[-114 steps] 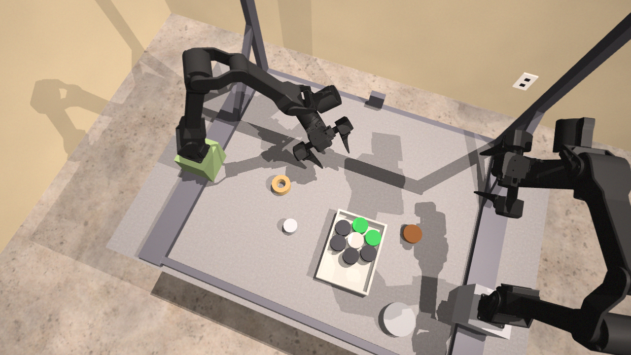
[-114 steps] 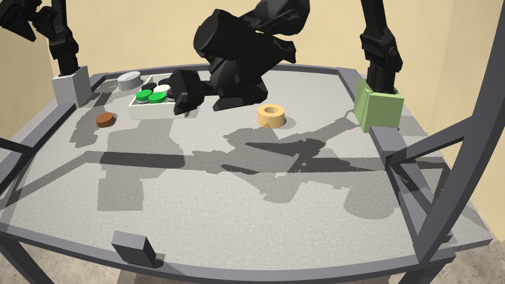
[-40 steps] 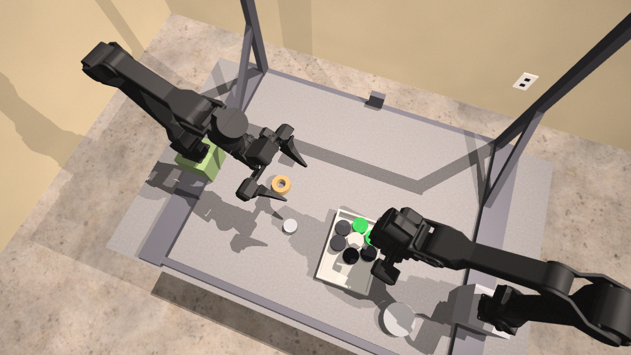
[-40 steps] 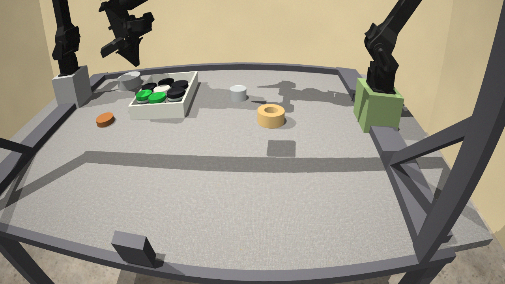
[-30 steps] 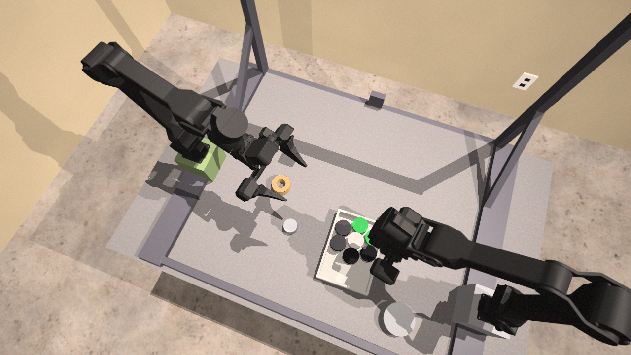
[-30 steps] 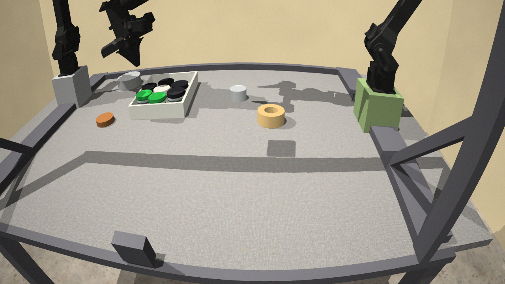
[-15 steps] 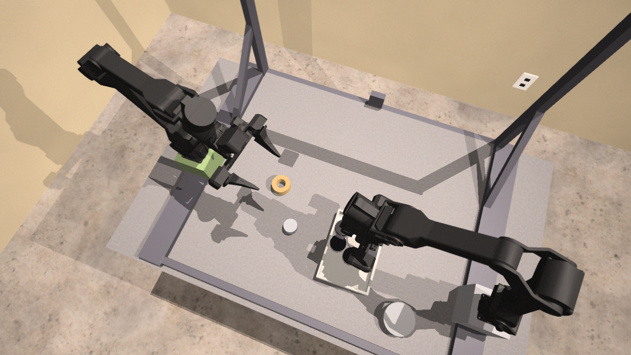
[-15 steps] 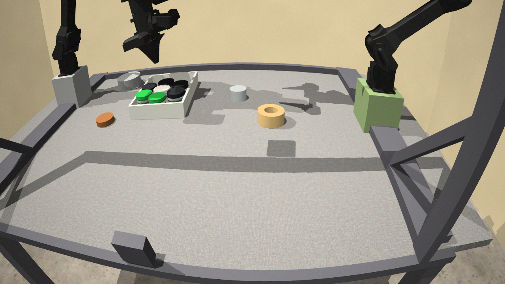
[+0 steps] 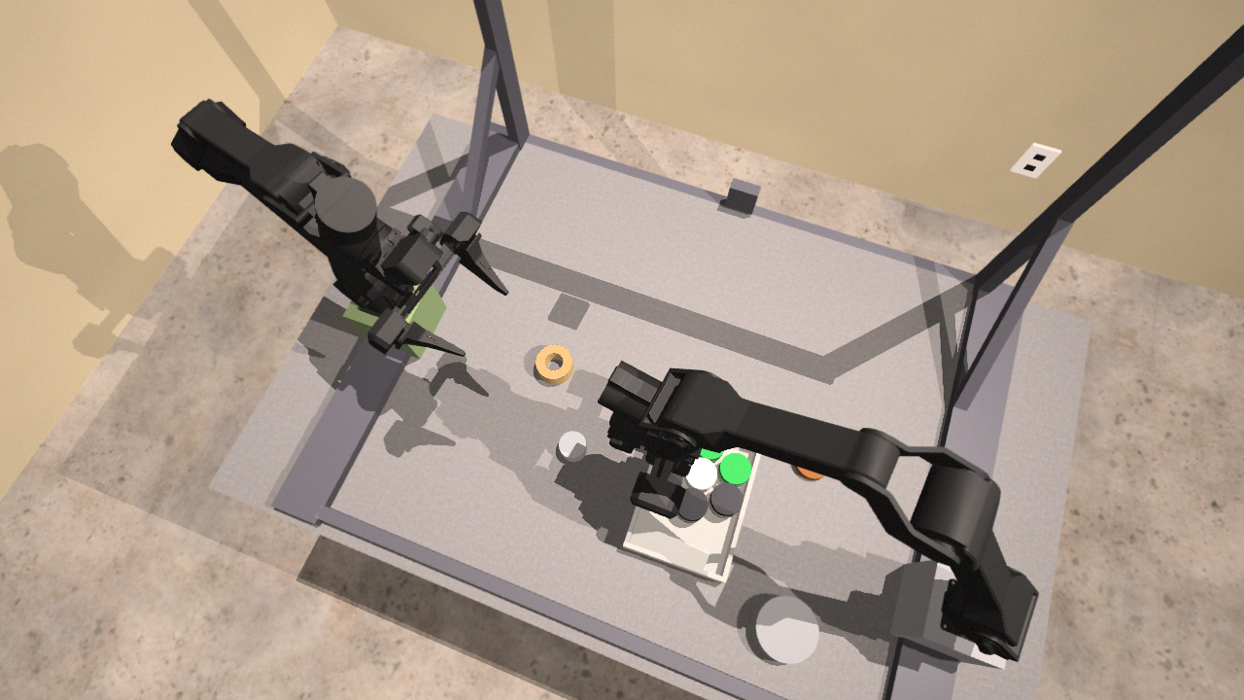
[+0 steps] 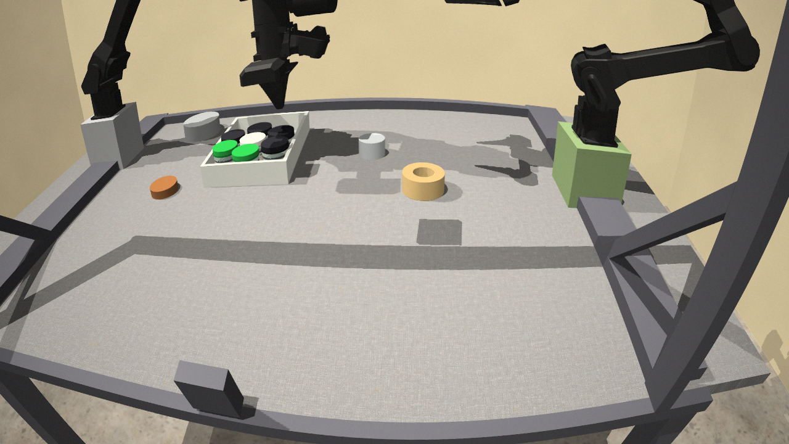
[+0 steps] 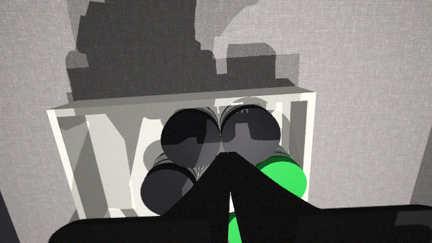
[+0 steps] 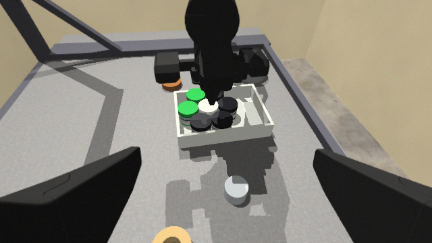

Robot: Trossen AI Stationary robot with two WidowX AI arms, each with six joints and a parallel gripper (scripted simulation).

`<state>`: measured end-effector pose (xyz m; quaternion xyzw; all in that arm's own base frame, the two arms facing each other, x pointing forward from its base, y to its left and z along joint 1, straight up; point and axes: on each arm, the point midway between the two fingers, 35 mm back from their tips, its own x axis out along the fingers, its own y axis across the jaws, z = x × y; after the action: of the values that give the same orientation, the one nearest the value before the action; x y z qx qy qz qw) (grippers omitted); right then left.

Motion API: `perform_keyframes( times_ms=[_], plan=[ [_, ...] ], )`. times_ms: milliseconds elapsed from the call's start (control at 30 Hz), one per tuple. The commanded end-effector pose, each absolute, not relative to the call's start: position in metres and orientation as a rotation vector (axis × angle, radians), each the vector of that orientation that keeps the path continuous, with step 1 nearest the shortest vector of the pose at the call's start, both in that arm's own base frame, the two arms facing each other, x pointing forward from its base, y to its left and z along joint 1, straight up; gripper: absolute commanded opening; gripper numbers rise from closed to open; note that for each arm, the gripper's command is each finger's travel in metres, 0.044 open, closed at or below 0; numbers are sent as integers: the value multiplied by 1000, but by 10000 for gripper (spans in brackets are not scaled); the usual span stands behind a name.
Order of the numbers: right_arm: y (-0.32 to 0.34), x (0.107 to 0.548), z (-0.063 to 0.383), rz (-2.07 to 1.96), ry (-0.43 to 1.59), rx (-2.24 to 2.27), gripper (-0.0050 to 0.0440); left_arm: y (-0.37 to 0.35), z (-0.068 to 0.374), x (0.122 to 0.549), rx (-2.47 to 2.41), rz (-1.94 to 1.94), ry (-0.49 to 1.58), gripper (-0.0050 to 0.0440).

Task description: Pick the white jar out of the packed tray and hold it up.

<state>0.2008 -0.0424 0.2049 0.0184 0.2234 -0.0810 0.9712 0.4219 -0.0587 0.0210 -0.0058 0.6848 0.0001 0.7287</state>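
Note:
The white jar stands in the middle of a cluster of jars in the white tray. Two green-capped jars and several black-capped jars are packed around it, all caps up. It also shows in the right wrist view. My left gripper is shut and empty, pointing down just above the jars. In the left wrist view its closed fingers hide the white jar. My right gripper is open and empty, raised far from the tray near its green base block.
An orange disc lies beside the tray. A large grey cylinder stands behind the tray. A small grey cylinder and a tan ring stand mid-table. About a third of the tray is empty.

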Motion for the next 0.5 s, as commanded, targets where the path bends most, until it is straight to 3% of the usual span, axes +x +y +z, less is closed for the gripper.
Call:
perform_keyframes(
  times_ms=[0,467],
  plan=[
    [-42,194,203,-164,453,36,440,-57,22,440,-33,22,1535,-50],
    [-42,194,208,-166,443,36,440,-57,5,437,-29,24,1562,-50]
  ],
)
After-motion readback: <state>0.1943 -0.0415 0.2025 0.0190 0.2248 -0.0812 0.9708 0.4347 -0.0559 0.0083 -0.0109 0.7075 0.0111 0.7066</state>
